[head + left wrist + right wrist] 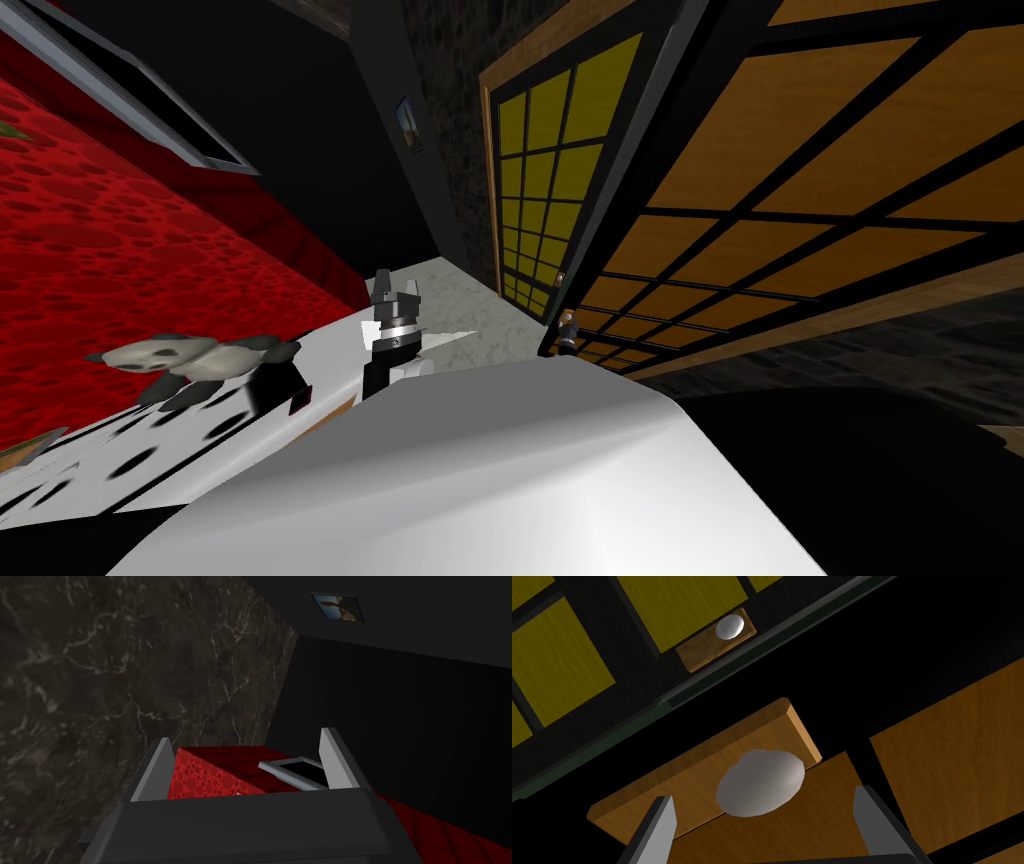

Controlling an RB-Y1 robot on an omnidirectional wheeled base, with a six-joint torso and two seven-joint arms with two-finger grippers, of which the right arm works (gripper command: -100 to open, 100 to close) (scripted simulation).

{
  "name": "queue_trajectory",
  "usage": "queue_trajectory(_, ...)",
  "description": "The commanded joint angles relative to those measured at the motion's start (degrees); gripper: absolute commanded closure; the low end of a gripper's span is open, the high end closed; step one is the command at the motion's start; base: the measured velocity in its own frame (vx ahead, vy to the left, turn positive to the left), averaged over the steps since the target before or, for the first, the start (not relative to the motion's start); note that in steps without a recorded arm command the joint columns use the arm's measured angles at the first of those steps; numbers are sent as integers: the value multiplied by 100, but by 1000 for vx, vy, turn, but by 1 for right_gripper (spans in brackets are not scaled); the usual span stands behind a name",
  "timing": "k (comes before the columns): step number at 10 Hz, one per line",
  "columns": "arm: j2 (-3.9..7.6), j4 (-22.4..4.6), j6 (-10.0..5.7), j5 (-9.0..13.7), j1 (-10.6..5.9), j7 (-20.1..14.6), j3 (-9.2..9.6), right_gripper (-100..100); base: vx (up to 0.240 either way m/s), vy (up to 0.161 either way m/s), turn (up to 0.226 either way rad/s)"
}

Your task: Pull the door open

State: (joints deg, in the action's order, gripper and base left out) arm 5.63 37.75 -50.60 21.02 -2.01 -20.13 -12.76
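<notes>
An orange-panelled door (800, 200) with a black grid stands at my right, swung toward me. Its round grey knob (760, 782) sits on a wooden plate (677, 786). My right gripper (762, 796) is open, one finger on each side of the knob, just short of it and not touching. The head view shows that gripper (567, 330) small at the door's near edge. Beyond is a second, yellow-panelled door (545, 170) with its own knob (730, 626). My left gripper (245, 738) hangs open and empty, out in front of my chest (395, 295).
A red bed (120, 260) lies at the left, also ahead of the left gripper (210, 776). A panda toy (190, 360) rests on a white, black-spotted surface (150, 450). A dark wall with a small picture (408, 122) stands ahead.
</notes>
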Motion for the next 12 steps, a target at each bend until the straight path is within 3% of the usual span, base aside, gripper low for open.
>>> queue_trajectory(1,8,12,-4,123,-9,-286,59,-100,-61,-17,105)
queue_trajectory(11,43,55,-13,681,-61,-1719,321,-100,-54,-14,63)
queue_trajectory(12,43,55,-13,681,-61,-1746,321,-100,-44,-12,34)
